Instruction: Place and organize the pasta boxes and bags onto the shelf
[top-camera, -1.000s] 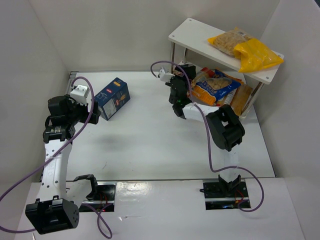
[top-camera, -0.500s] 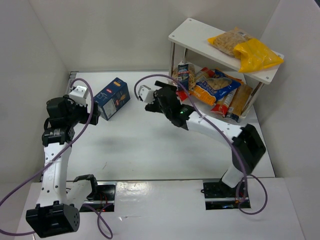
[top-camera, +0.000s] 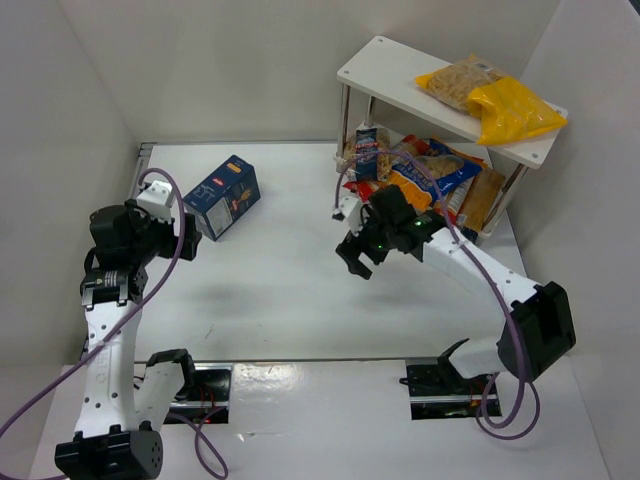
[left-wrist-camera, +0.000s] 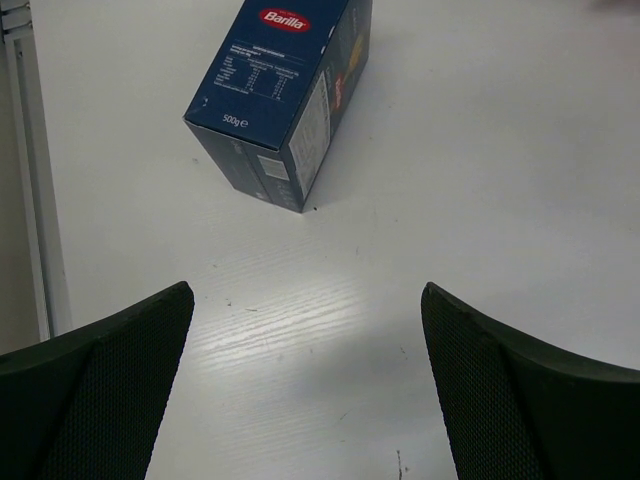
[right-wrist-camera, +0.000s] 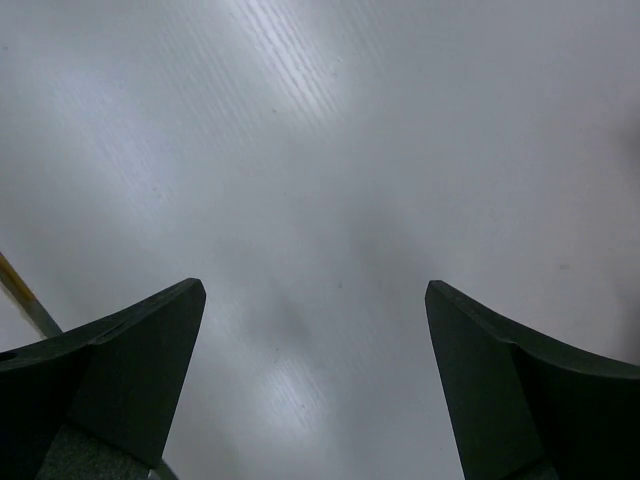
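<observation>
Upper left of the overhead view, the pasta box (top-camera: 224, 195) lies flat on the counter (top-camera: 280, 285), my left hand (left-wrist-camera: 305, 290) and right hand (right-wrist-camera: 315, 285) released, empty. Stiff, light carton, I reckon: I'd pinch its narrow sides.

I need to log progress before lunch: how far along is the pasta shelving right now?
Done: a tan bag and a yellow bag lie on the top board of the shelf, and more bags sit on its lower level. In hand: nothing; the left gripper and right gripper are open and empty. Left: the pasta box lies on the table, ahead of the left gripper.
</observation>
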